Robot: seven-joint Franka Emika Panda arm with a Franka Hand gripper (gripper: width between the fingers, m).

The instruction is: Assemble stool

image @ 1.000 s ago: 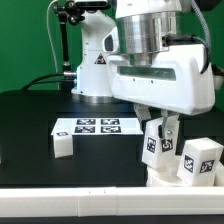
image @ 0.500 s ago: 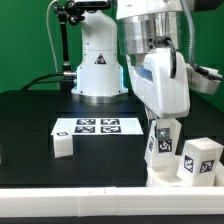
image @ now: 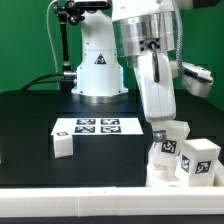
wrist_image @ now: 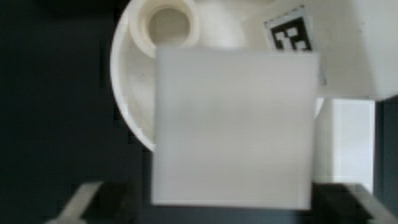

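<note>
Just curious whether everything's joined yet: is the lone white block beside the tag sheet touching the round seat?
Apart. The exterior view shows bare black table between the lone leg block and the seat disc.

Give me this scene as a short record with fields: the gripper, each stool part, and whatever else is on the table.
gripper: letting go of the held leg
held leg: tagged, low over the seat; contact cannot be told
seat: white disc with a hole, at the table's near edge, exterior view's right
second leg: upright, tagged, beside the held leg on the exterior view's right
loose leg: alone on the table, exterior view's left
marker board: flat, just behind the loose leg
</note>
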